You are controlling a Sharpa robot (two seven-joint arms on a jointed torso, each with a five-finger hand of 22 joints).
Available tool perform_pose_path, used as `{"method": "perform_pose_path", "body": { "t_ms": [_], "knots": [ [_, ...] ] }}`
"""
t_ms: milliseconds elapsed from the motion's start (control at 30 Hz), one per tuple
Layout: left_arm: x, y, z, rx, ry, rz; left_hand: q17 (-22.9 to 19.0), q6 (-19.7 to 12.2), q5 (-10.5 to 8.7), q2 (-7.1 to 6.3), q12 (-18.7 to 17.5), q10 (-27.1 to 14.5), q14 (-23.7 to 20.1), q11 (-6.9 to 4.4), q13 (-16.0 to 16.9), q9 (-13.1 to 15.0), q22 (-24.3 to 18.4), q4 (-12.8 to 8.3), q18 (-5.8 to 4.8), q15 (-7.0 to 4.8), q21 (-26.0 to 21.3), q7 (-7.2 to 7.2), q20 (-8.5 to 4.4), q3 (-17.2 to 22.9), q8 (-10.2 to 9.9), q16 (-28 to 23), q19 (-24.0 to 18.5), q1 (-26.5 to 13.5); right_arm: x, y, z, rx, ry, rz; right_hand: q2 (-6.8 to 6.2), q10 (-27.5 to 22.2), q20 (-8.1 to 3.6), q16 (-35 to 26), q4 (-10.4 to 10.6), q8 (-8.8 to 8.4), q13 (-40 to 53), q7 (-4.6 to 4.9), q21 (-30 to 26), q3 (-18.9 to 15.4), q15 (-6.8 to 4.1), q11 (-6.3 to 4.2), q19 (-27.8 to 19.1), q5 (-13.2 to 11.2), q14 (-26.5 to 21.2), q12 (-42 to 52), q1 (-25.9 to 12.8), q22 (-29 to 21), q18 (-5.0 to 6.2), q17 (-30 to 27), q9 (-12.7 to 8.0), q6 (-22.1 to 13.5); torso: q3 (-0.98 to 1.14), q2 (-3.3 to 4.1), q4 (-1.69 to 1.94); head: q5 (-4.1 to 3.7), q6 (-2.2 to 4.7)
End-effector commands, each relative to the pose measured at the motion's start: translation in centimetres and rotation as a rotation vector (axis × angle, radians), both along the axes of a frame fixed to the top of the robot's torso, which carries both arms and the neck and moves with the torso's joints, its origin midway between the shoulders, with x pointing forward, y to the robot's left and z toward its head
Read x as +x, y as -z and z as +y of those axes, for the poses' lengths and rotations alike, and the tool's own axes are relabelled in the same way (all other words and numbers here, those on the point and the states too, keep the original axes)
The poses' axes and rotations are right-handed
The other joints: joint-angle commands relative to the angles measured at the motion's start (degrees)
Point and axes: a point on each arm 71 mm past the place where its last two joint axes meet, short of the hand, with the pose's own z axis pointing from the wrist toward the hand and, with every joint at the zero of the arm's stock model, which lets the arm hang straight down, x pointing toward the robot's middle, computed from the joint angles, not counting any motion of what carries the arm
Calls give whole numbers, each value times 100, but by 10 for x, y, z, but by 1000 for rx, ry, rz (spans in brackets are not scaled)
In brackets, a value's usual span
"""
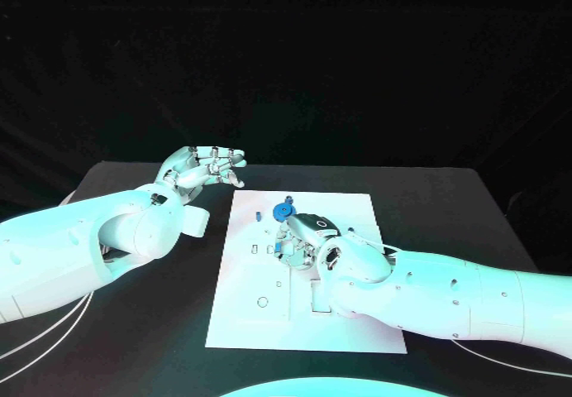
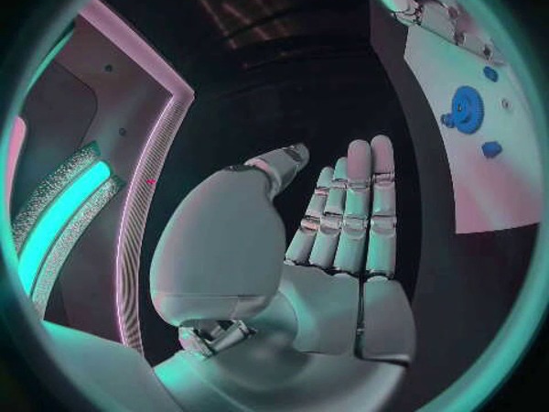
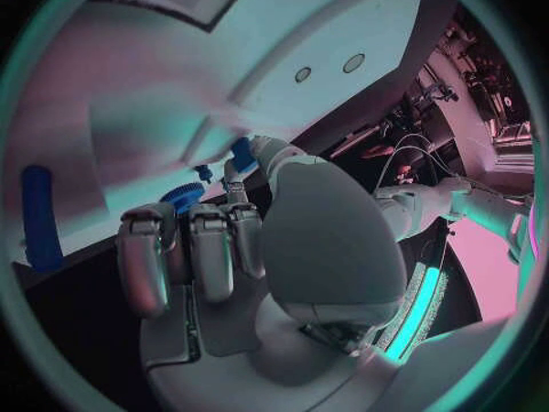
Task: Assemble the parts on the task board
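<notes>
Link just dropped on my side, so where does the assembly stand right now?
Done: a blue gear sits on the task board. In hand: the right hand hovers over the board's middle, a small blue part at its fingertips. Left: a long blue piece lies loose; the left hand hovers empty off the board.

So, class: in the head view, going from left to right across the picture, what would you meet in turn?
Left hand, raised with nothing in it, beside the board's far left corner → blue gear on the white task board → right hand, fingers held above the board.
</notes>
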Motion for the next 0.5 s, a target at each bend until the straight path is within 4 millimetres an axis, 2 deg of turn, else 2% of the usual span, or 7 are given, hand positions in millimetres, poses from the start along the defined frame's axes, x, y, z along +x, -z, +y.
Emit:
{"method": "perform_pose_path", "body": {
  "t_ms": [33, 267, 333, 500],
  "knots": [
    [-1, -1, -2, -4, 23, -5, 5, 18, -14, -8, 23, 38, -20, -17, 6, 8, 5, -5, 9, -37, 20, -6, 2, 39, 21, 32, -22, -46, -1, 3, 1, -26, -17, 6, -49, 246, 40, 19, 15, -32, 1120, 8, 31, -2, 55, 45, 603, -26, 598, -26, -44, 1506, -82, 1508, -12, -49, 0, 0, -2, 1, 3],
    [-1, -1, -2, -4, 25, -4, 5, 18, -14, -8, 23, 38, -20, -17, 6, 8, 5, -5, 9, -37, 20, -6, 2, 39, 21, 32, -22, -46, -2, 3, 1, -25, -25, 6, -140, 198, 87, 19, 27, -121, 1079, 67, 31, -35, 105, 100, 603, -114, 598, -82, -99, 1506, -82, 1508, -60, -193, 1, 0, -1, 2, 5],
    [-1, -1, -2, -3, 25, -3, 5, 18, -14, -8, 23, 38, -20, -17, 6, 8, 5, -5, 9, -37, 20, -6, 2, 39, 21, 32, -22, -46, -2, 2, 1, -24, -25, 6, -163, 183, 103, 19, 37, -140, 1066, 81, 31, -62, 119, 115, 603, -198, 598, -99, -121, 1506, -82, 1508, -72, -219, 1, 0, 0, 2, 5],
    [0, -1, -2, 2, 28, -3, 10, 13, -16, -16, 22, 35, -19, -17, 5, 7, 25, -6, 10, -37, 49, -6, 2, 39, 20, 59, -32, -49, -2, 2, 2, -18, -21, 2, -193, 153, 141, 19, 91, -177, 1043, 108, 31, -236, 151, 146, 603, -593, 598, -130, -198, 1506, -82, 1508, -101, -272, 1, 2, -1, 4, 11]
  ]
}}
